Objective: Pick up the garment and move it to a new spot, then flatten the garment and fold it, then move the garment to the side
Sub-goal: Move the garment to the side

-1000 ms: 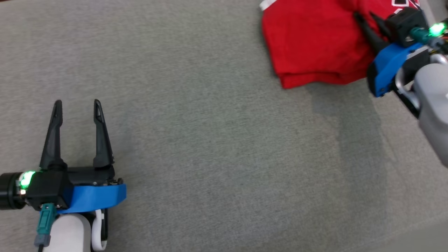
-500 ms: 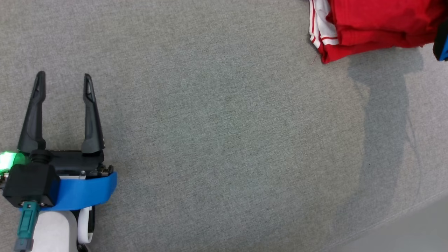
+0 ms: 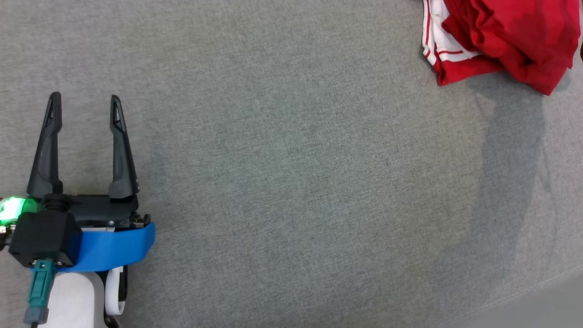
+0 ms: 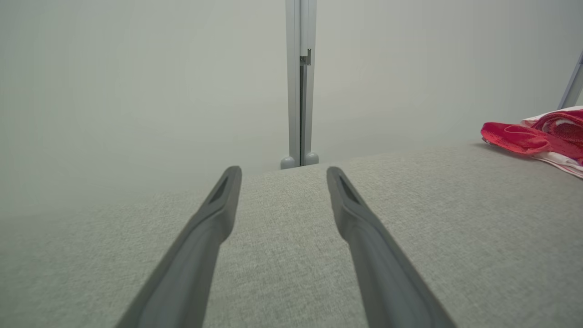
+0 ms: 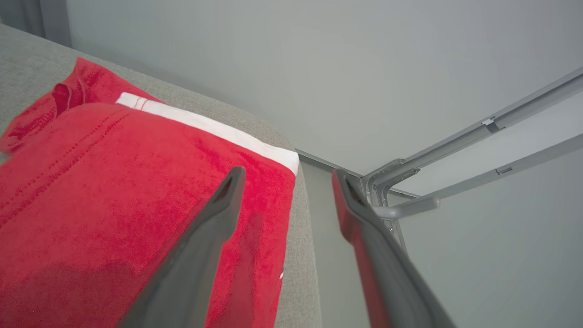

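Note:
The red garment (image 3: 510,36) with white striped trim lies bunched at the far right of the grey fabric surface (image 3: 291,159). In the left wrist view the garment (image 4: 528,136) is a low heap far off to the right. My left gripper (image 3: 84,98) rests open at the lower left, well away from it, with nothing between its fingers (image 4: 283,172). In the right wrist view my right gripper (image 5: 288,173) stands open just above the garment (image 5: 114,182). One finger is over the red cloth, the other past the surface's edge.
The surface's edge runs across the lower right corner, with paler floor (image 3: 546,314) beyond it. A grey metal post (image 4: 299,82) stands against the wall behind the surface. Metal frame rails (image 5: 478,132) show past the right gripper.
The head camera has shifted, so the picture slid. My right gripper, shut on the garment a second ago, now stands open, and the cloth's right part has slumped into a rumpled heap. The left gripper stays open.

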Tool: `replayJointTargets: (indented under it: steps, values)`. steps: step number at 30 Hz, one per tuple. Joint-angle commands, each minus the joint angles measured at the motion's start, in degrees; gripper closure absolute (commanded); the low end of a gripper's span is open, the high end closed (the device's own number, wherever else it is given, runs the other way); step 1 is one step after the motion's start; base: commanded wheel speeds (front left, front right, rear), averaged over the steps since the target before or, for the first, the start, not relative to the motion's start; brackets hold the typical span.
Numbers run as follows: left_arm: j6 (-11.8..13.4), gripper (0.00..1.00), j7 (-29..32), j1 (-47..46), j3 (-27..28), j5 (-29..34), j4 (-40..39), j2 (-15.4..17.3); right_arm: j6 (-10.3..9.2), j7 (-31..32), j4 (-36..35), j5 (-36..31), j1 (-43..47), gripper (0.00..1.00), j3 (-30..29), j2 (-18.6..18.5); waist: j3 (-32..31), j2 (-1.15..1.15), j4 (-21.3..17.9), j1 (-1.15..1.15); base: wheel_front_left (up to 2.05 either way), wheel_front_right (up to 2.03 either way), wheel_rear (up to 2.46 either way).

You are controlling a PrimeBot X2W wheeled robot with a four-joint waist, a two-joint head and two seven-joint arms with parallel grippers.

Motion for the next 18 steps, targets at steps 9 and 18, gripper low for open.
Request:
replayJointTargets:
  steps: [9,18]
  values:
    - [1.59,0.00,-3.21,2.86,0.90,-2.69,5.39,-1.67,0.01,-0.84,-15.53,-3.96,10.11,0.00,-12.77,2.44,-7.78,-0.01,2.43,-0.01,0.00,0.00,0.00]
    - [2.13,0.00,-4.64,8.16,2.24,-6.04,11.42,-3.40,0.01,-0.86,-35.35,-9.64,28.97,0.00,-22.70,10.59,-15.83,-0.01,6.93,-0.01,0.00,0.00,0.00]
